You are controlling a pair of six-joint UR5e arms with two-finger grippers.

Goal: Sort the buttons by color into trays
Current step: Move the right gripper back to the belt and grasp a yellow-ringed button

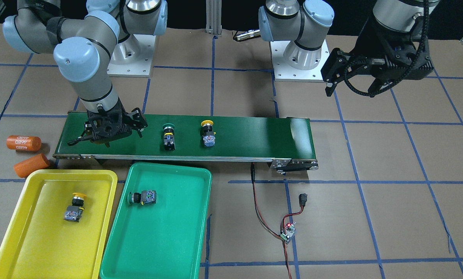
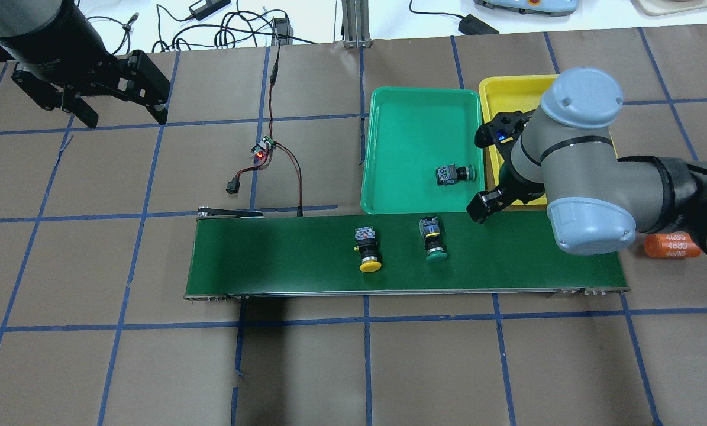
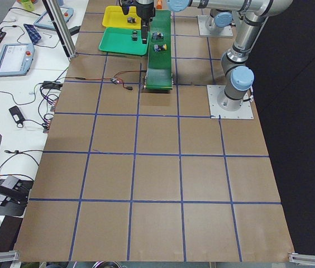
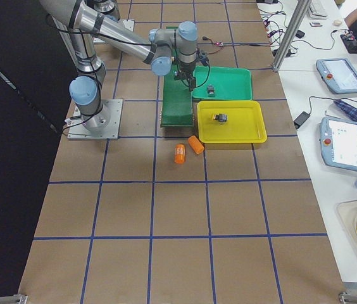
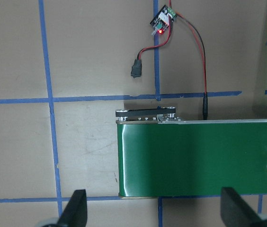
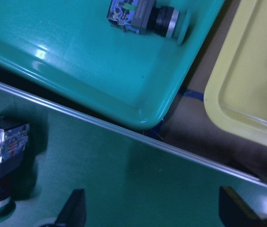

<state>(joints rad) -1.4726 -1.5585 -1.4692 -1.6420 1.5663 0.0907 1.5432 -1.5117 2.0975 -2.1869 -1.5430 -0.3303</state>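
Only text you can read: "4680" on one orange cylinder (image 1: 23,142), lying on the bench (image 1: 370,232) just off the right end of the belt (image 1: 246,135), beside a plain orange cylinder (image 1: 31,165); right claw (image 6: 155,213) spread wide, empty, over the belt's far edge by the green tray (image 1: 157,240); left claw (image 5: 155,210) spread, empty, above the belt's left end, open bench around it; one yellow button (image 1: 74,209) in the yellow tray (image 1: 41,248), one green button (image 1: 143,197) in the green tray; second green button (image 1: 169,137) and second yellow button (image 1: 208,133) mid-belt, apart; small circuit board (image 1: 287,232) with wires left of the trays.
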